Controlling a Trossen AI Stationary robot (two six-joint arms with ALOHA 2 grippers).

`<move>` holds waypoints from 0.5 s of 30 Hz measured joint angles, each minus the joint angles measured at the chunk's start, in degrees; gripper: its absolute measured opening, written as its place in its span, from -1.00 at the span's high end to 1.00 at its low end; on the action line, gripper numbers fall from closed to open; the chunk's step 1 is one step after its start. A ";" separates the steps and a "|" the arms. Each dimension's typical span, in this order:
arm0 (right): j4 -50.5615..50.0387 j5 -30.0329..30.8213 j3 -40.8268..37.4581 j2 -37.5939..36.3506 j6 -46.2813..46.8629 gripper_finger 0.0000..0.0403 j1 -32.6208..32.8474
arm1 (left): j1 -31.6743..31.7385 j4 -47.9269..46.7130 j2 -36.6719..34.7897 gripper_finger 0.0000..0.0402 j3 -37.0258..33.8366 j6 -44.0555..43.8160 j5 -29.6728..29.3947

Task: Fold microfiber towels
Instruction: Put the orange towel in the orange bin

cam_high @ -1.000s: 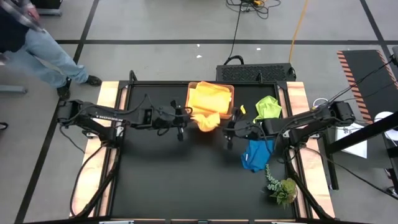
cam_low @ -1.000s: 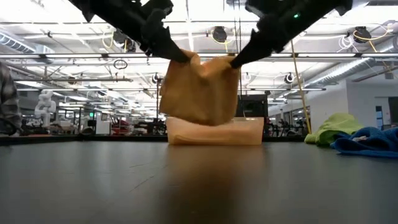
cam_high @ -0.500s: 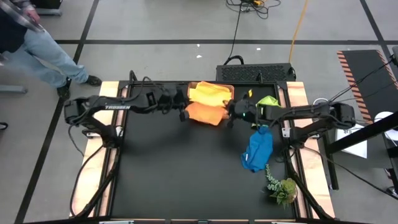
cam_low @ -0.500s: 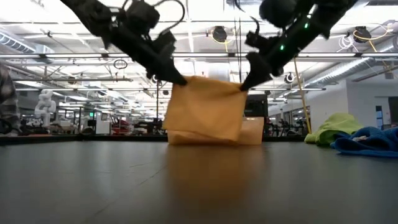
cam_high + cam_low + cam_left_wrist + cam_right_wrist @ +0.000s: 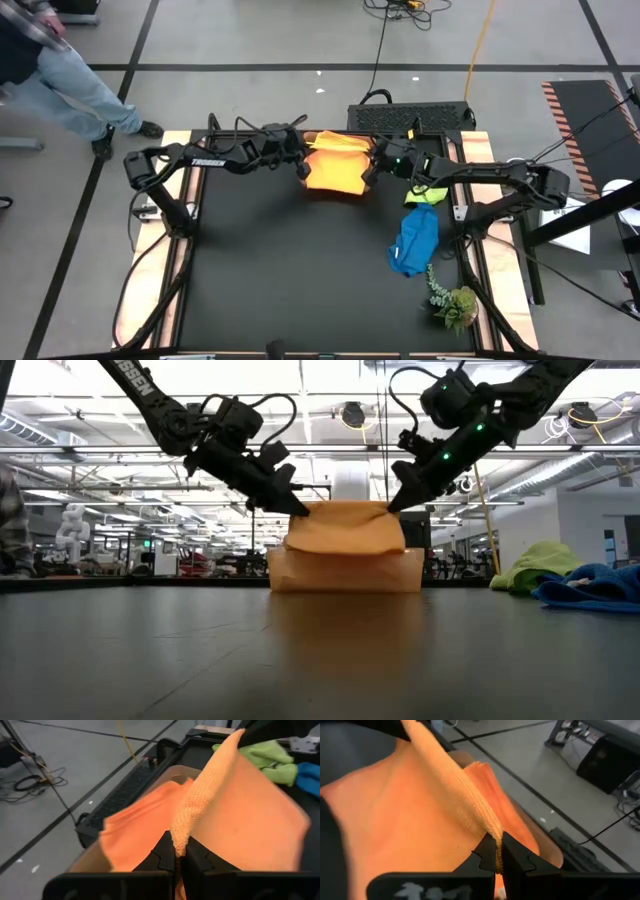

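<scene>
An orange microfiber towel (image 5: 336, 171) hangs spread between my two grippers, just over the near side of the tan tray (image 5: 372, 143) at the table's far edge. My left gripper (image 5: 303, 166) is shut on its left top corner, and my right gripper (image 5: 371, 171) is shut on its right top corner. More orange and yellow cloth (image 5: 338, 143) lies in the tray. A lime green towel (image 5: 428, 192) and a blue towel (image 5: 413, 240) lie crumpled on the table's right side. My left gripper pinches the towel's top left corner (image 5: 179, 843) between its two fingers, slanting down from the table's left. The top edge (image 5: 345, 507) runs taut to the other gripper. The cloth hangs below, in front of the tray. My right gripper pinches the towel's top right corner (image 5: 495, 839) between its two fingers, slanting down from the table's right. The cloth slopes away from the fingers toward the near side, spread flat.
A leafy plant sprig (image 5: 453, 300) lies near the table's right front corner. The black mat (image 5: 290, 270) lies bare in the middle and on the left. A person's legs (image 5: 70, 90) show on the floor beyond the far left corner.
Both grippers have gone toward the table's far edge and a little down, carrying the orange towel. The towel was bunched between them. It now hangs spread out, its top edge drawn taut, in front of the tray.
</scene>
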 joint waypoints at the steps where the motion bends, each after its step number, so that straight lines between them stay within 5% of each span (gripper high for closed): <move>1: 1.36 -0.12 0.05 0.91 -0.62 1.00 -0.70 | 0.52 0.08 0.08 0.96 0.00 0.58 -0.20; 10: 9.23 -3.10 0.11 13.00 -2.36 0.98 -5.50 | 4.27 2.78 6.07 0.96 -0.02 0.85 1.12; 15: 11.85 -2.80 0.09 15.11 -3.51 0.97 -6.60 | 4.60 7.92 9.29 0.81 -0.02 1.47 -0.49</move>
